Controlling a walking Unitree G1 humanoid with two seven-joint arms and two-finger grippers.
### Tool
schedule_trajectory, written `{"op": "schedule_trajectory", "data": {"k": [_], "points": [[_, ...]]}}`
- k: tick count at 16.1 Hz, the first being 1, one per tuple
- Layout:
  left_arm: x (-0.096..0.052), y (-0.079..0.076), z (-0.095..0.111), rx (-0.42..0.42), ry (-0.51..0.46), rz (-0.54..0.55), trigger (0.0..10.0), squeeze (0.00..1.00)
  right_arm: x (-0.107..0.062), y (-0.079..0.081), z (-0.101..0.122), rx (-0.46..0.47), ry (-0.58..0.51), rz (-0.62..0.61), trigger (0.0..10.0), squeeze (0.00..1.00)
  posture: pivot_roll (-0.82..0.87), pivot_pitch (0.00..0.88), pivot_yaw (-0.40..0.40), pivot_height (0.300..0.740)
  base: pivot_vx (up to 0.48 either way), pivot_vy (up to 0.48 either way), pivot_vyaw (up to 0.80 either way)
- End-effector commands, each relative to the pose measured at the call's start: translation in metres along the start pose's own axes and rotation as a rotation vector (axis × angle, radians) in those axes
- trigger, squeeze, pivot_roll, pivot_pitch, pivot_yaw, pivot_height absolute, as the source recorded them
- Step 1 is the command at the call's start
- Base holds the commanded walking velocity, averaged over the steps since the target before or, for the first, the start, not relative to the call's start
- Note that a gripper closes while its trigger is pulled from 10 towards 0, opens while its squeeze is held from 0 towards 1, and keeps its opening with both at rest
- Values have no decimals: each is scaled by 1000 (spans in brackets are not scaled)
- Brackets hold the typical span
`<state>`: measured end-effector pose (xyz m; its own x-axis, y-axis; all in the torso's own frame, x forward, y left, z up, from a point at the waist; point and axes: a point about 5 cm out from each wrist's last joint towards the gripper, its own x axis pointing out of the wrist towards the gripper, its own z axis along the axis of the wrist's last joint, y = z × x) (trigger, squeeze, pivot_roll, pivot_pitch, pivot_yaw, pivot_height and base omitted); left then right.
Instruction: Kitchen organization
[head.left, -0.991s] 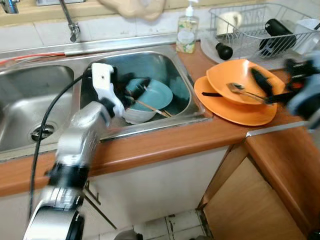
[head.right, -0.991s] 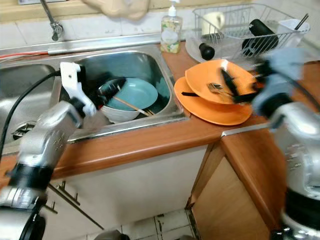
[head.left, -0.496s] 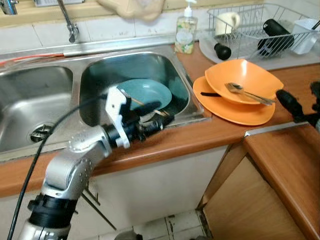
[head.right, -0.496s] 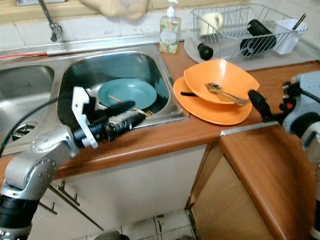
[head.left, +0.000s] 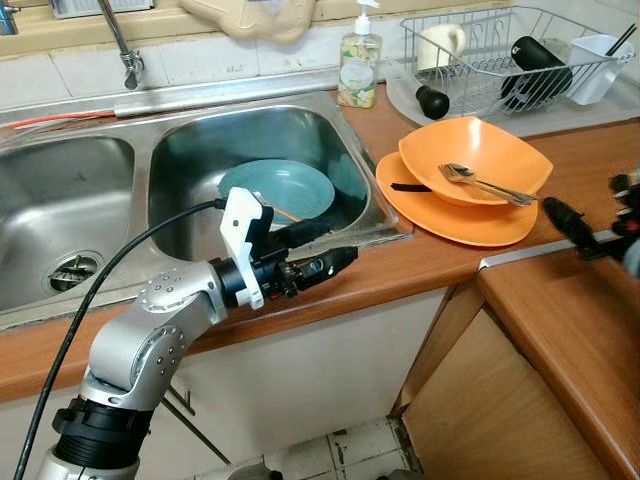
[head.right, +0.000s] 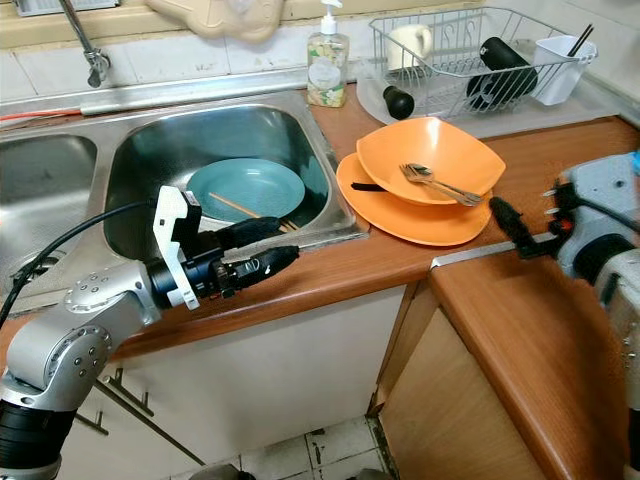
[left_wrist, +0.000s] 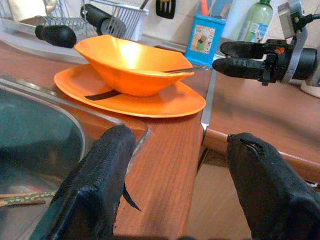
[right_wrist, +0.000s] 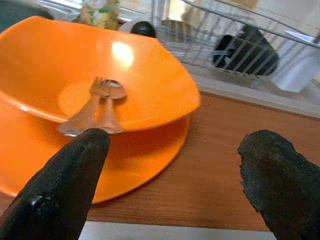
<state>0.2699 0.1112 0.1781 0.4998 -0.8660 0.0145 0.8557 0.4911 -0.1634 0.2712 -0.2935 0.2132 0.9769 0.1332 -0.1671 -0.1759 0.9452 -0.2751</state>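
Observation:
An orange bowl (head.left: 475, 165) sits on an orange plate (head.left: 450, 218) on the wooden counter, with a fork and a spoon (head.left: 485, 183) lying in it. A teal plate (head.left: 275, 190) with chopsticks (head.right: 240, 207) lies in the right sink basin. My left gripper (head.left: 335, 243) hovers open over the basin's front right rim, pointing at the orange dishes. My right gripper (head.right: 505, 222) is open just right of the orange plate, fingers aimed at the bowl (right_wrist: 60, 65). The left wrist view shows the bowl (left_wrist: 130, 60) ahead of the left gripper (left_wrist: 180, 145). Both grippers hold nothing.
A wire dish rack (head.left: 520, 50) at the back right holds a white mug, a black bottle and a white cup. A soap bottle (head.left: 358, 65) and a black knobbed item (head.left: 432, 100) stand by it. The faucet (head.left: 120, 45) and left basin (head.left: 60, 210) lie to the left. A lower counter section (head.left: 570, 340) begins at the right.
My left gripper has moved from over the sink basin to its front right rim. My right gripper has drawn back from over the orange bowl to the plate's right side.

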Motion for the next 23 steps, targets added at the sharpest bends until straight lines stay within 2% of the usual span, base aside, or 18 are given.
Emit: {"op": "schedule_trajectory", "data": {"k": [1, 10, 14, 19, 20, 21, 23], "points": [[0, -4, 3, 11, 1, -13, 10000, 0, 0, 4, 4, -27, -16, 24, 10000, 0, -130, 0, 42, 740, 0, 0, 0], [-1, -7, 1, 8, 16, -8, 10000, 0, 14, 28, 12, -25, -65, 125, 10000, 0, -110, 0, 39, 740, 0, 0, 0], [-2, -6, 1, 5, 14, 2, 10000, 0, 8, 41, 22, -17, -133, 244, 10000, 0, -112, 0, 43, 740, 0, 0, 0], [-2, -6, 0, 5, 23, -1, 10000, 0, -6, 39, 16, -42, -107, 318, 10000, 0, -114, 0, 49, 740, 0, 0, 0], [-2, -6, 0, 5, 24, -4, 10000, 0, -5, 33, 18, -1, -126, 276, 10000, 0, -116, 0, 51, 740, 0, 0, 0], [-1, -7, 0, 4, 23, -7, 10000, 0, -5, 27, 23, 89, -169, 244, 10000, 0, -116, 0, 51, 740, 0, 0, 0], [0, -7, 1, 4, 23, -10, 10000, 0, -4, 21, 29, 205, -221, 212, 10000, 0, -116, 0, 52, 740, 0, 0, 0]]}}
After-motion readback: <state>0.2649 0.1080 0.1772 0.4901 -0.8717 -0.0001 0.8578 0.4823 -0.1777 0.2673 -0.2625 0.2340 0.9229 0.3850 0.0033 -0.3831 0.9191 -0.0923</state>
